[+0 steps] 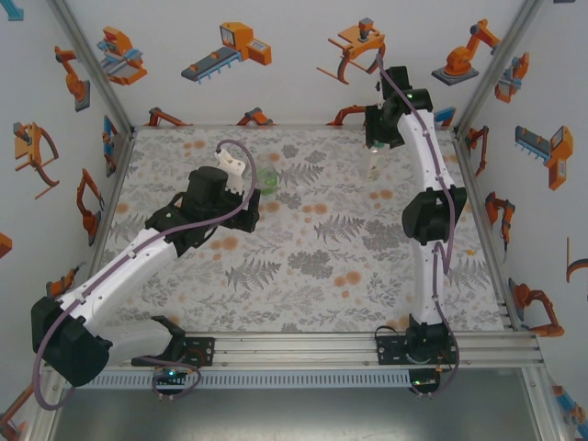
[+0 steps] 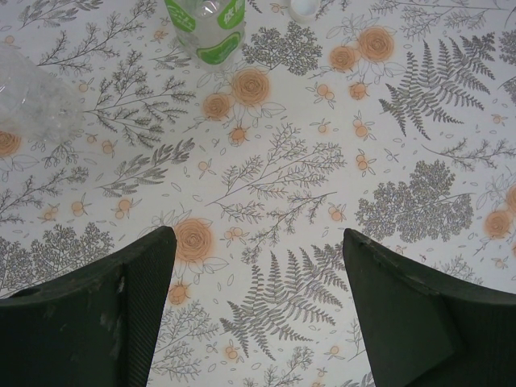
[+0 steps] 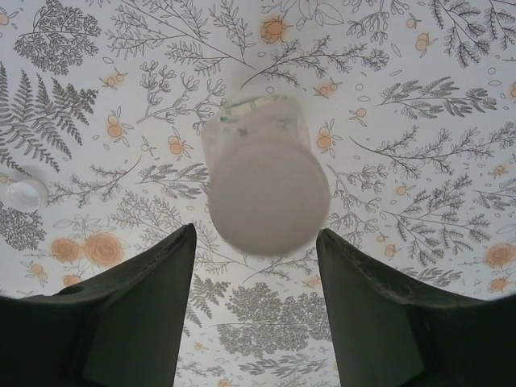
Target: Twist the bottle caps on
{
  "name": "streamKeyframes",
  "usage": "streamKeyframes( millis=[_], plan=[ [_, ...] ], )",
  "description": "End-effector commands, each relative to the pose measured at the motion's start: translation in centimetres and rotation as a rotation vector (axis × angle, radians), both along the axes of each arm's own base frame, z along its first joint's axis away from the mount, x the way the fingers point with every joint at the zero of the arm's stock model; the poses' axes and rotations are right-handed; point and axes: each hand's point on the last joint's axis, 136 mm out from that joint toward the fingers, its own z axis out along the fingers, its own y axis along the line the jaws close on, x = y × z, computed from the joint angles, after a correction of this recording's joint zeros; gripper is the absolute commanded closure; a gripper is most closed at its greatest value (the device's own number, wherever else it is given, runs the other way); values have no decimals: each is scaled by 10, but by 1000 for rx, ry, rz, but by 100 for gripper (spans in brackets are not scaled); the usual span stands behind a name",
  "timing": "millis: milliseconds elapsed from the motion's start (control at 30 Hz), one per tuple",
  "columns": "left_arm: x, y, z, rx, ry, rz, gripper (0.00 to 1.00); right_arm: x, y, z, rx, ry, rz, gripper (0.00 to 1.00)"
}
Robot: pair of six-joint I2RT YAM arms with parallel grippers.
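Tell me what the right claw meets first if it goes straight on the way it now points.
Most likely the white cap on the bottle, which sits dead ahead of the open right claw. How near it is is hard to judge.

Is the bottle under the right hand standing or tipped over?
Standing: the clear plastic bottle shows its round white top end-on to the wrist camera above.

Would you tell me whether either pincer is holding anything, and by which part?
Nothing appears held. The left pincer is open and empty; the right pincer stands open either side of the bottle cap.
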Motion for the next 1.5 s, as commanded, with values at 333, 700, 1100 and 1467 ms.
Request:
streamKeyframes(
  millis=[333,700,1100,1467],
  plan=[
    [1,2,12,-46,-13,10,23,-8,-3,62,-14,-132,19,41],
    [-1,11,29,-57,-34,10,23,-40,5,85,7,-135,52,41],
    [-24,28,27,-124,-5,11,23,-86,48,86,86,-154,128,41],
    [-54,45,31,-161,-7,15,22,-119,128,78,264,-364,353,39]
  ],
)
